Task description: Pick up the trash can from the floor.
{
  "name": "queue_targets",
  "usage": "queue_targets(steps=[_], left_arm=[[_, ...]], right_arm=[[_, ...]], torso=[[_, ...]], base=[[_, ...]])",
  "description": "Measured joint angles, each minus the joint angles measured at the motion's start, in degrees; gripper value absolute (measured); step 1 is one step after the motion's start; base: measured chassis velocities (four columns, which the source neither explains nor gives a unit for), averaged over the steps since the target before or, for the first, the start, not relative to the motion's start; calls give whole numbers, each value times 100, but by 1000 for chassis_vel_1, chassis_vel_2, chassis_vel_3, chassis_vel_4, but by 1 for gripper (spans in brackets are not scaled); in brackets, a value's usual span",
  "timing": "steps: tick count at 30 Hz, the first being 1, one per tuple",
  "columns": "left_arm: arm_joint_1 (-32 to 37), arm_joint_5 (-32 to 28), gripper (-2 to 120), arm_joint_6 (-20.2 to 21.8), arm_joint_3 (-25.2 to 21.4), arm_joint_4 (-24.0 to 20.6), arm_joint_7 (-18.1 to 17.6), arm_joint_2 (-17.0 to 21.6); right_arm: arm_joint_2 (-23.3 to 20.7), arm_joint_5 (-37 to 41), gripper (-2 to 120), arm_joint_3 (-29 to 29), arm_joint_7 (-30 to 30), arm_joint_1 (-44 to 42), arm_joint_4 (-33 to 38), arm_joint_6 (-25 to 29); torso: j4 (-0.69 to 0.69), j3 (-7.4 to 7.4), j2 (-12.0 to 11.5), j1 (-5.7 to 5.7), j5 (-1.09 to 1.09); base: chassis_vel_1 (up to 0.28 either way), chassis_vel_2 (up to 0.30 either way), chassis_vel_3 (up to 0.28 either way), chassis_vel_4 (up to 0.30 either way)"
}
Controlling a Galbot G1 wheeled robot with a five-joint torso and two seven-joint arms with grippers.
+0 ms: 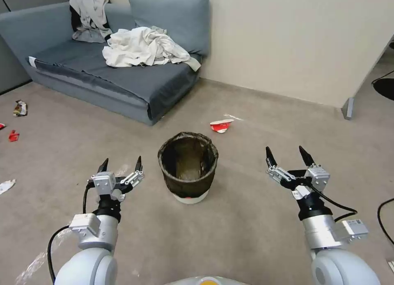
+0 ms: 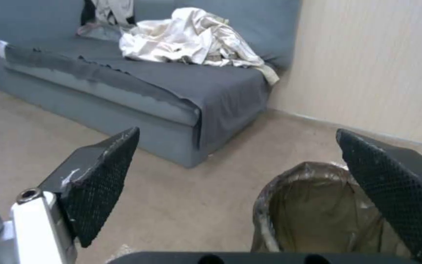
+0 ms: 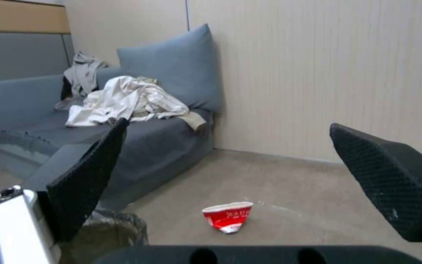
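The trash can (image 1: 188, 168) stands upright on the floor (image 1: 246, 219), midway between the two arms, its dark bag folded over the rim and the white base showing below. The left gripper (image 1: 120, 166) hovers just to its left with fingers spread wide, holding nothing. The right gripper (image 1: 288, 157) hangs further off on the right, also spread wide and empty. A crushed red-and-white cup (image 1: 221, 125) lies on the floor beyond the can. Further back on the left, a grey sofa (image 1: 102, 77) carries a heap of pale clothes (image 1: 143, 47).
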Motion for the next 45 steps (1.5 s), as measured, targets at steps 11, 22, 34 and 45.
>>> queue_targets(steps=[11, 22, 34, 45], left_arm=[[-429, -857, 100, 897, 221, 232, -278, 417], [-1727, -1914, 100, 2160, 818, 1280, -960, 1259], [-2792, -2568, 100, 2735, 1483, 2193, -1484, 1489], [-3069, -2532, 100, 2881, 1678, 2812, -1719, 1480]], right_arm=[[-28, 0, 100, -21, -7, 54, -37, 8], [73, -31, 100, 77, -12, -33, -10, 11], [235, -152, 100, 225, -6, -124, -12, 22], [267, -176, 100, 243, 9, -129, -29, 33]], torso=[[1, 0, 0, -1, 0], [0, 0, 0, 0, 1], [0, 0, 0, 0, 1], [0, 0, 0, 0, 1]], base=[[-21, 30, 25, -24], [0, 0, 0, 0], [0, 0, 0, 0], [0, 0, 0, 0]])
